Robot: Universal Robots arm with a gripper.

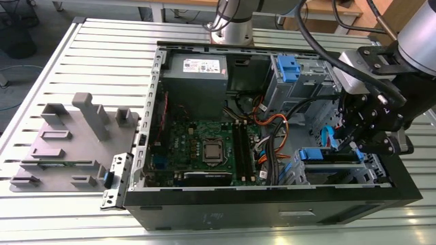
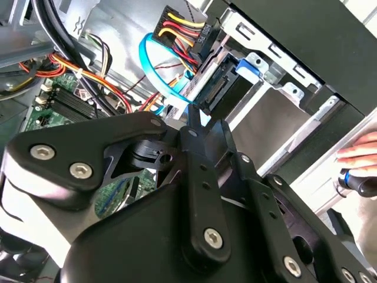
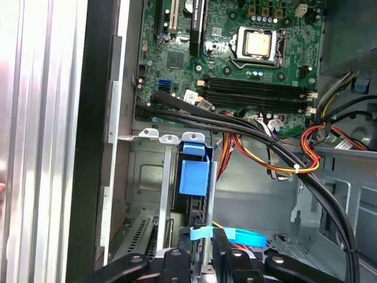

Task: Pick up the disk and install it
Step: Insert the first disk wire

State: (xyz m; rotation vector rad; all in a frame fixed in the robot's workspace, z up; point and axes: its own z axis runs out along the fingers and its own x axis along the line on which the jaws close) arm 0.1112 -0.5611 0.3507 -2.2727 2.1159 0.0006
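Black gripper [image 1: 354, 145], four o'clock in the exterior view, hangs by the perhaps-slotted blue-railed grey metal disk [image 2: 227, 88]; I cannot tell its grip. Second wrist view adds a person's hand [image 2: 360, 154].

PSU sticker [image 1: 196, 65]: white w/ dark print, too small to read; across the case, well apart from gripper [image 1: 350, 145].
Mobo [image 3: 177, 65] silkscreen: tiny white marks, not legible; closer to gripper than the sticker.
CPU lid [image 3: 259, 42]: marks can't be made out.
Readable text: none.
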